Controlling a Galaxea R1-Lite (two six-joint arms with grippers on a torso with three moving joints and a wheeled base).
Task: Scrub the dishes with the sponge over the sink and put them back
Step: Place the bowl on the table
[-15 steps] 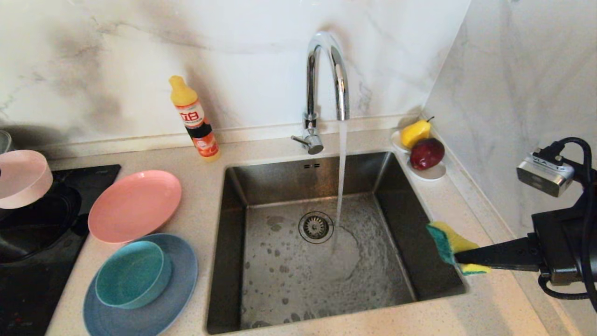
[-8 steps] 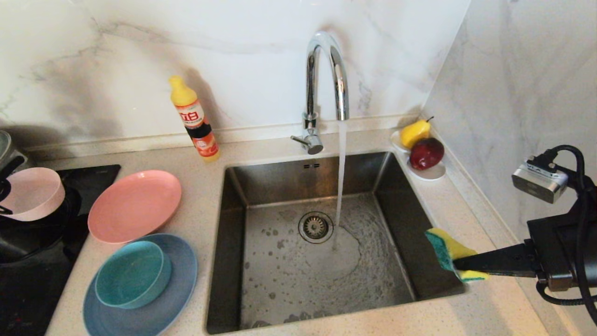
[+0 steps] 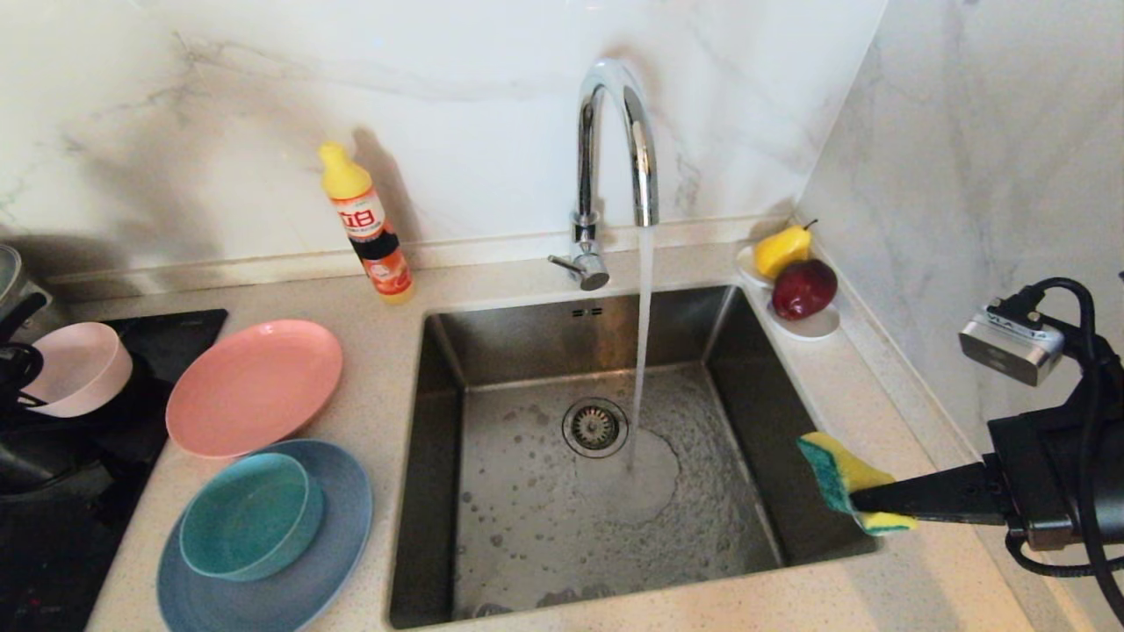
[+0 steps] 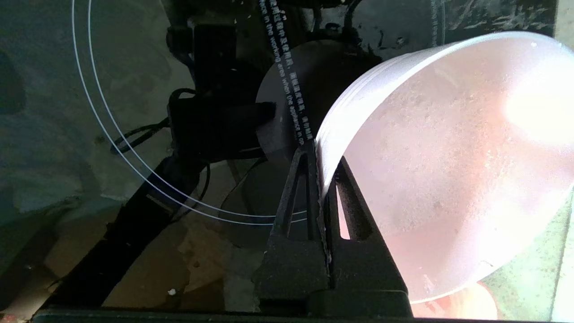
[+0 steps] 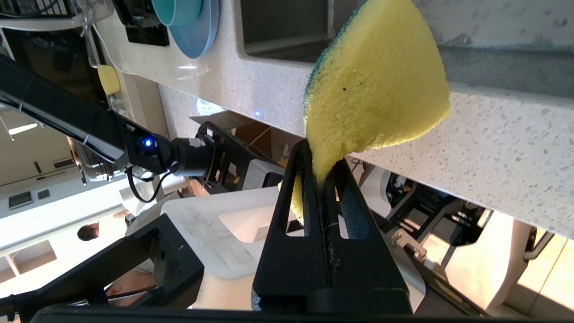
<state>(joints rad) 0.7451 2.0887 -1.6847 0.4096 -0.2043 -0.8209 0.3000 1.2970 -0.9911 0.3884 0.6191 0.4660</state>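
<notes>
Marble walls back my speckled tabletop (image 3: 878,579), where water runs from the chrome tap (image 3: 615,132) into the steel sink (image 3: 755,412). At the far left, over the black cooktop (image 3: 53,544), my left claw (image 4: 323,179) is clamped on the rim of the pale pink bowl (image 3: 75,369), held tilted. My right claw (image 5: 320,175) pinches the yellow sponge (image 3: 847,478) at the sink's right edge; the salmon-pink plate (image 3: 255,386) and the teal bowl (image 3: 246,518) on the light blue plate (image 3: 334,544) sit left of the sink.
</notes>
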